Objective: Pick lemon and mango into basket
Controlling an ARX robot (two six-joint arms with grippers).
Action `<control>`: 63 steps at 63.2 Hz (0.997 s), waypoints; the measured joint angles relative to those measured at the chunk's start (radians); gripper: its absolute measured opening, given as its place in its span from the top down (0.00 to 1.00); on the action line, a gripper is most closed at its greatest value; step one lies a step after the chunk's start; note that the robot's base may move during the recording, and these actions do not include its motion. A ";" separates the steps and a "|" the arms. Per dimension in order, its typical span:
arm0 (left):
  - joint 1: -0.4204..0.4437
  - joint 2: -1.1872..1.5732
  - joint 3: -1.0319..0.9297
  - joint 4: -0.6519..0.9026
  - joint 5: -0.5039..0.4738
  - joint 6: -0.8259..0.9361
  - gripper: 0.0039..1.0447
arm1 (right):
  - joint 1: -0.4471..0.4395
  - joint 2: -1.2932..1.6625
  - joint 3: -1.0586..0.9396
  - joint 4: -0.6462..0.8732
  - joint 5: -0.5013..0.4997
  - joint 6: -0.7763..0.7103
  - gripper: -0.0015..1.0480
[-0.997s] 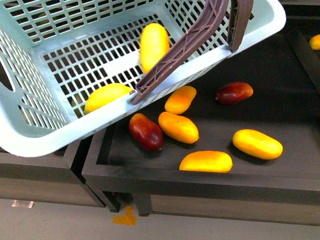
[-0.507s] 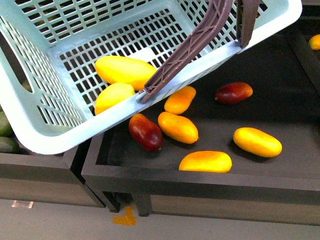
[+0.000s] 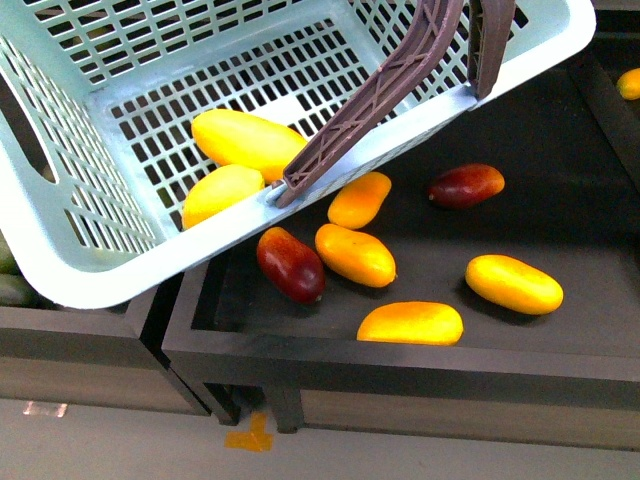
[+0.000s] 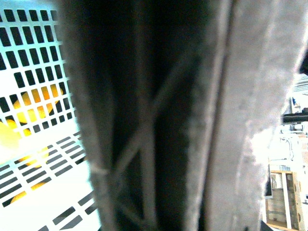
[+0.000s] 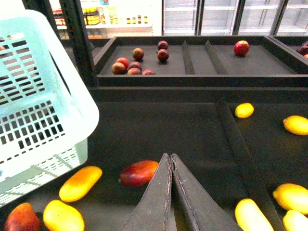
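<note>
The labels on the shelf bottles [image 5: 115, 20] are too small for you to read. Your left wrist view is filled by a blurred brown handle [image 4: 144, 120], so you cannot tell how the left gripper stands. Your right gripper [image 5: 170, 157] is pinched closed on nothing, above the worktop [image 3: 580, 200] and near a dark red mango [image 5: 138, 173]. The basket [image 3: 100, 285] sits tilted, its far end cut off by the frame. The mango [image 3: 250, 138] lies on the basket floor, long axis running left to right and dipping slightly rightward, its right end hidden behind the handle. The lemon [image 3: 222, 192] lies just beside it, nearer the camera, long axis rising to the right, lower edge hidden by the rim.
</note>
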 joint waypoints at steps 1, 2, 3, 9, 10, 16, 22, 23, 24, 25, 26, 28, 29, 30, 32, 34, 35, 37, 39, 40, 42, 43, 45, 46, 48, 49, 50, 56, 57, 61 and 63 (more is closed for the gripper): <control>0.000 0.000 0.000 0.000 0.000 0.000 0.86 | 0.000 -0.011 -0.006 -0.006 0.000 0.000 0.98; 0.000 0.000 0.000 0.000 0.000 0.000 0.86 | 0.000 -0.018 -0.009 -0.009 0.000 0.000 0.98; 0.000 0.000 0.000 0.000 0.000 0.000 0.86 | 0.000 -0.029 -0.015 -0.015 0.000 0.000 0.98; 0.000 0.000 0.000 0.000 -0.002 0.000 0.86 | 0.000 -0.079 -0.038 -0.042 0.000 0.000 0.98; 0.000 0.000 0.000 0.000 -0.002 0.000 0.86 | 0.000 -0.091 -0.043 -0.050 0.000 0.000 0.98; 0.000 0.000 0.000 0.000 -0.005 0.002 0.86 | 0.000 -0.145 -0.062 -0.083 0.000 0.000 0.98; 0.000 0.000 0.000 0.000 -0.005 0.003 0.86 | 0.000 -0.196 -0.076 -0.119 0.000 0.000 0.98; 0.000 0.000 0.000 0.000 -0.005 0.003 0.86 | 0.000 -0.202 -0.078 -0.124 0.000 0.000 0.98; 0.000 0.000 0.000 0.000 -0.004 0.003 0.86 | 0.000 -0.215 -0.082 -0.132 0.000 0.000 0.98; 0.000 0.000 0.000 0.000 -0.003 0.002 0.86 | 0.000 -0.219 -0.084 -0.134 0.000 0.000 0.98; 0.000 0.000 0.000 0.000 -0.002 0.002 0.86 | 0.000 -0.220 -0.092 -0.125 0.000 0.000 0.98; 0.000 0.000 0.000 0.000 -0.001 0.002 0.86 | 0.000 -0.224 -0.108 -0.101 0.000 0.000 0.98; 0.000 0.000 0.000 0.000 -0.001 0.002 0.86 | 0.000 -0.226 -0.112 -0.099 0.000 0.000 0.98; 0.000 0.000 0.000 0.000 -0.001 0.002 0.86 | 0.000 -0.230 -0.115 -0.100 0.000 0.000 0.98; 0.000 0.000 0.000 0.000 -0.001 0.000 0.86 | 0.000 -0.238 -0.123 -0.108 0.000 0.000 0.98; 0.000 0.000 0.000 0.000 -0.001 0.000 0.86 | 0.000 -0.250 -0.123 -0.124 0.000 0.000 0.98; 0.000 0.000 0.000 0.000 -0.001 0.001 0.86 | 0.000 -0.262 -0.123 -0.134 0.000 0.000 0.98; 0.000 0.000 0.000 0.000 -0.002 0.001 0.86 | 0.000 -0.283 -0.123 -0.151 -0.001 0.000 0.98; 0.000 0.000 0.000 0.000 -0.002 0.002 0.86 | 0.000 -0.312 -0.123 -0.174 -0.001 0.000 0.98; 0.000 0.000 0.000 0.000 -0.002 0.002 0.86 | 0.000 -0.326 -0.123 -0.187 -0.001 0.000 0.98; 0.000 0.000 0.000 0.000 -0.002 0.002 0.86 | 0.000 -0.359 -0.123 -0.217 -0.001 0.000 0.98; 0.000 0.000 0.000 0.000 -0.002 0.002 0.86 | 0.000 -0.372 -0.123 -0.229 -0.001 0.000 0.98; 0.000 0.000 0.000 0.000 -0.002 0.003 0.86 | 0.000 -0.389 -0.123 -0.246 -0.001 0.000 0.98; 0.000 0.000 0.000 0.000 -0.002 0.003 0.86 | 0.000 -0.401 -0.123 -0.257 -0.001 0.000 0.98; 0.000 0.000 0.000 0.000 -0.002 0.002 0.86 | 0.000 -0.425 -0.123 -0.280 -0.001 0.000 0.98; 0.000 0.000 0.000 0.000 -0.002 0.002 0.86 | 0.000 -0.442 -0.123 -0.296 -0.001 0.000 0.98; 0.000 0.000 0.000 0.000 -0.002 0.001 0.86 | 0.000 -0.447 -0.123 -0.302 -0.001 0.000 0.98; 0.000 0.000 0.000 0.000 -0.002 0.002 0.86 | 0.000 -0.497 -0.123 -0.347 -0.001 0.000 0.98; 0.000 0.000 0.000 0.000 -0.002 0.002 0.86 | 0.000 -0.501 -0.123 -0.351 -0.001 0.000 0.98; 0.000 0.000 0.000 0.000 -0.002 0.002 0.86 | 0.000 -0.530 -0.123 -0.379 -0.001 0.000 0.98; 0.000 0.000 0.000 0.000 -0.002 0.002 0.86 | 0.000 -0.544 -0.123 -0.393 -0.001 0.000 0.98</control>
